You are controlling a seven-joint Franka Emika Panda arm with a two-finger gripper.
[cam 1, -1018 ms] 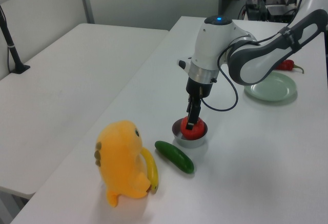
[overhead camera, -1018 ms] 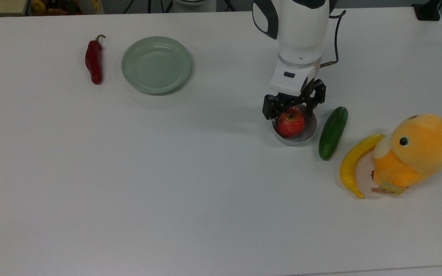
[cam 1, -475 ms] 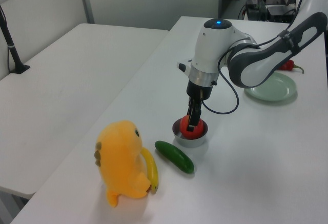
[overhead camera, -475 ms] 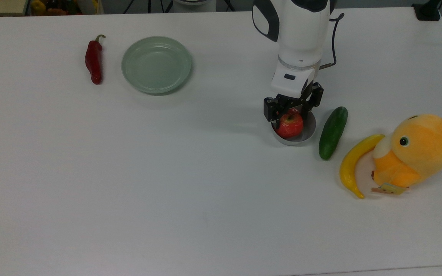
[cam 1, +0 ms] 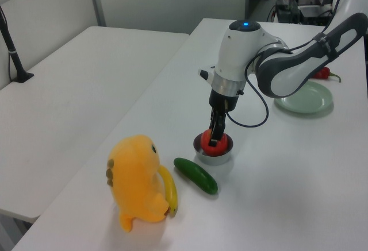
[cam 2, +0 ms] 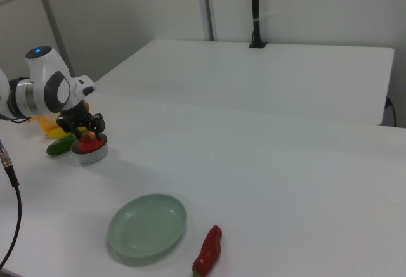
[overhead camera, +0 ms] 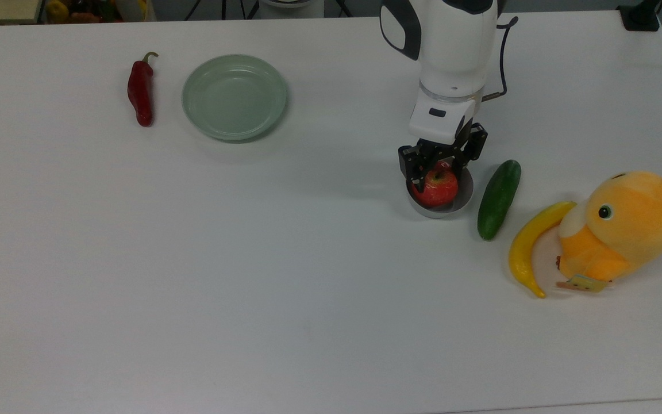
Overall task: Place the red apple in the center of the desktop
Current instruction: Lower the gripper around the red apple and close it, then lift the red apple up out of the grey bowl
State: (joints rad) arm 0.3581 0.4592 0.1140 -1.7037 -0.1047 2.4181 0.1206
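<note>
The red apple (overhead camera: 438, 187) sits in a small grey bowl (overhead camera: 464, 198) on the right half of the white desktop (overhead camera: 250, 259) in the top view. My gripper (overhead camera: 437, 176) reaches straight down over the bowl, its black fingers pressed against the apple's two sides, shut on it. In the left view the gripper (cam 1: 215, 141) hides much of the apple (cam 1: 211, 146) above the bowl (cam 1: 223, 156). The right view has the apple (cam 2: 87, 142) and gripper (cam 2: 85, 132) at far left.
A green cucumber (overhead camera: 499, 198) lies just right of the bowl, then a yellow banana (overhead camera: 529, 247) and an orange plush toy (overhead camera: 624, 227). A pale-green plate (overhead camera: 234, 96) and a red chili pepper (overhead camera: 140, 92) lie at the back left.
The gripper stayed around the apple and its fingers closed in on it. Gripper and apple hardly moved.
</note>
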